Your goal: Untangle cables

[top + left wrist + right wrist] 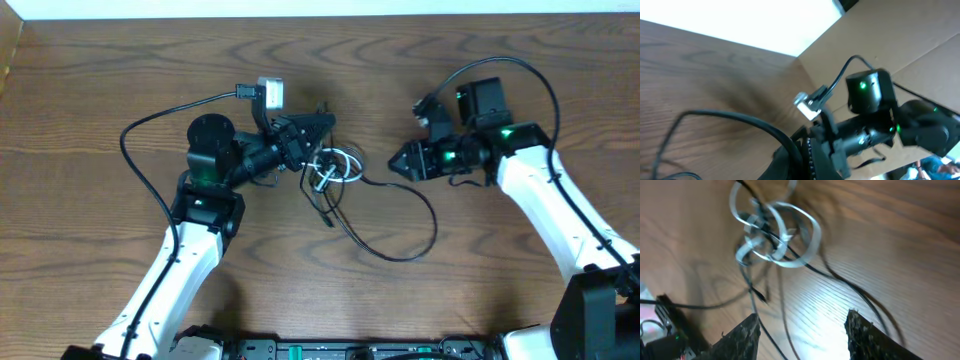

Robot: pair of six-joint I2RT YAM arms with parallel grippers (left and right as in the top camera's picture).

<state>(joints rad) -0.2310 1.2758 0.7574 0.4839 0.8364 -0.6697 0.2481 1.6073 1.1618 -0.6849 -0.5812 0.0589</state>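
While cables (338, 165) lie well apart from table (100, 60) edges | left hand (322, 122) closed | right hand (802, 340) parted nearby

The overhead camera looks straight down on the whole desk (100, 80) from well above, the left wrist camera sits high and faces across it toward the right arm (875, 130), and the right wrist camera looks down from close by at the cables (775, 235), which the overhead view also shows near the desk's middle.
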